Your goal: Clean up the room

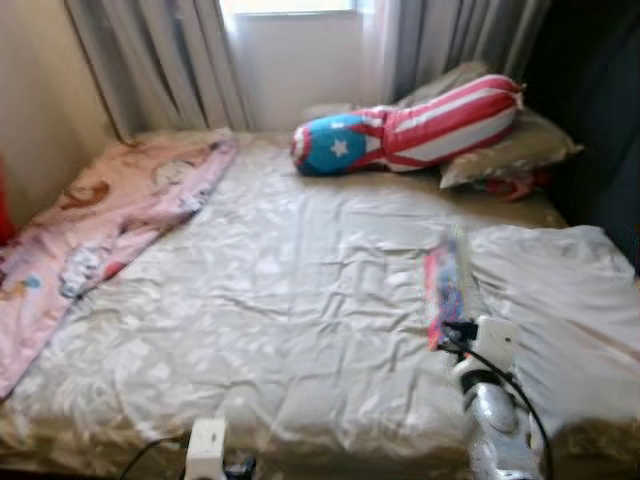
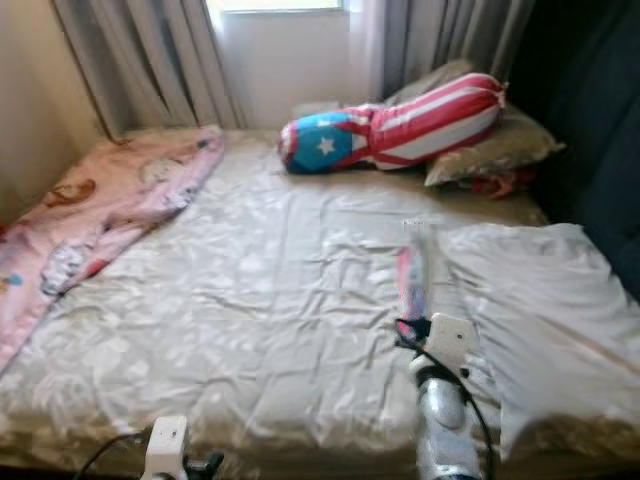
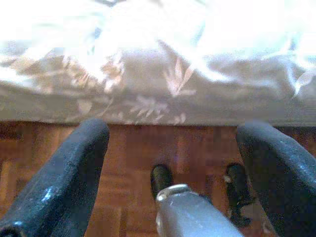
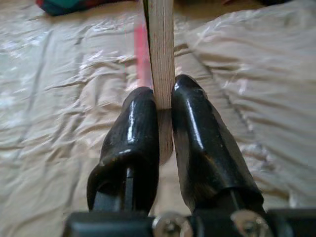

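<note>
A pink blanket (image 1: 110, 215) is seen along the bed's (image 1: 290, 300) left edge, the left gripper (image 3: 173, 143) is held open above the wooden floor (image 3: 133, 163), and a book (image 4: 160, 54) is clamped upright over the bed between the right gripper's (image 4: 163, 106) fingers (image 4: 133, 128).

Daylight comes from the window (image 1: 288, 5) at the head of the bed, which is blown out to plain white between the grey curtains (image 1: 160, 60). It leaves soft sheen on the creased bedsheet (image 1: 290, 290), while the far right corner sits in deep shade. Both head views are slightly soft, and the thin book (image 2: 417, 270) is smeared by motion blur. In the left wrist view the sheet glares to near white above a dim wooden floor (image 3: 133, 163). The right hand's fingers (image 4: 136, 143) carry sharp glossy highlights.
</note>
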Robot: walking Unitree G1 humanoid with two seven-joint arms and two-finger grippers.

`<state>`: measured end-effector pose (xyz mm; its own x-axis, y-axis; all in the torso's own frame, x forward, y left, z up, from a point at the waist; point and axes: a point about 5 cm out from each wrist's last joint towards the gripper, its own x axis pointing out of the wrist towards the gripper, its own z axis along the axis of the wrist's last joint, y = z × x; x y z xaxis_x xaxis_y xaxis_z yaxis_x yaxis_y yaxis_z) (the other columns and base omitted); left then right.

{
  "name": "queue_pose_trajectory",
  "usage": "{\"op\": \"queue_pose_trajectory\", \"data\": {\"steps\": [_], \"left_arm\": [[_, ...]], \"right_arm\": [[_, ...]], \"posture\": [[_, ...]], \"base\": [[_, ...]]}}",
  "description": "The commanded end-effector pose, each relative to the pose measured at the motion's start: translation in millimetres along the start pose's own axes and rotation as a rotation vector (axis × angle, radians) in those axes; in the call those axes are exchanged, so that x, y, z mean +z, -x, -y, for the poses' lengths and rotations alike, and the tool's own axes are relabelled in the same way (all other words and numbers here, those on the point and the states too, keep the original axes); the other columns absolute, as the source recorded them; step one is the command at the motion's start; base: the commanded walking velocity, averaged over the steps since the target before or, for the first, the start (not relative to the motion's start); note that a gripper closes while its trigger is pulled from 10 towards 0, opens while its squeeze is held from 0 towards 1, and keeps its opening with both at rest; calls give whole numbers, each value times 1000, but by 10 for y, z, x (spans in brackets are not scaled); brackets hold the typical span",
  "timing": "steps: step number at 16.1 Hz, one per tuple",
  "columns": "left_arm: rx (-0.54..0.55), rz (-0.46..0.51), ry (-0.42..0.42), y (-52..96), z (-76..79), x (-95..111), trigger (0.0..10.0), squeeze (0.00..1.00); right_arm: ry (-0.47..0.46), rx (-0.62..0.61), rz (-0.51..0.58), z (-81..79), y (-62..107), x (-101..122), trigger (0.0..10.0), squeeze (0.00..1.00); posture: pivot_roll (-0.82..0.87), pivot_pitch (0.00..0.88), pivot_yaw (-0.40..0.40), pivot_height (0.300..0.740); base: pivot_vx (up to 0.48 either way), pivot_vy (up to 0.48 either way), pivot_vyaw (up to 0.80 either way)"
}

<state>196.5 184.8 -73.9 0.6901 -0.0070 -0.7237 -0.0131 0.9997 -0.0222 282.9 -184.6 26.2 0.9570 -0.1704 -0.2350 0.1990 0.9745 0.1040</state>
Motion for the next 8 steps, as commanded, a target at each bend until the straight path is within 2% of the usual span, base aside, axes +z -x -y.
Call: {"op": "queue_pose_trajectory", "data": {"steps": [1, 3, 8], "left_arm": [[16, -23, -7, 23, -58, -63, 10000, 0], [16, -24, -6, 24, -58, -68, 10000, 0], [19, -8, -4, 19, -60, -39, 10000, 0]], "right_arm": [[-13, 28, 64, -103, -41, 131, 10000, 0], [-13, 28, 65, -103, -41, 132, 10000, 0], [-17, 31, 67, -109, -42, 132, 10000, 0]], "posture": [[-56, 0, 9, 740], [-56, 0, 9, 740], [-54, 0, 10, 740]], "base": [[277, 0, 0], [281, 0, 0], [0, 0, 0]]}}
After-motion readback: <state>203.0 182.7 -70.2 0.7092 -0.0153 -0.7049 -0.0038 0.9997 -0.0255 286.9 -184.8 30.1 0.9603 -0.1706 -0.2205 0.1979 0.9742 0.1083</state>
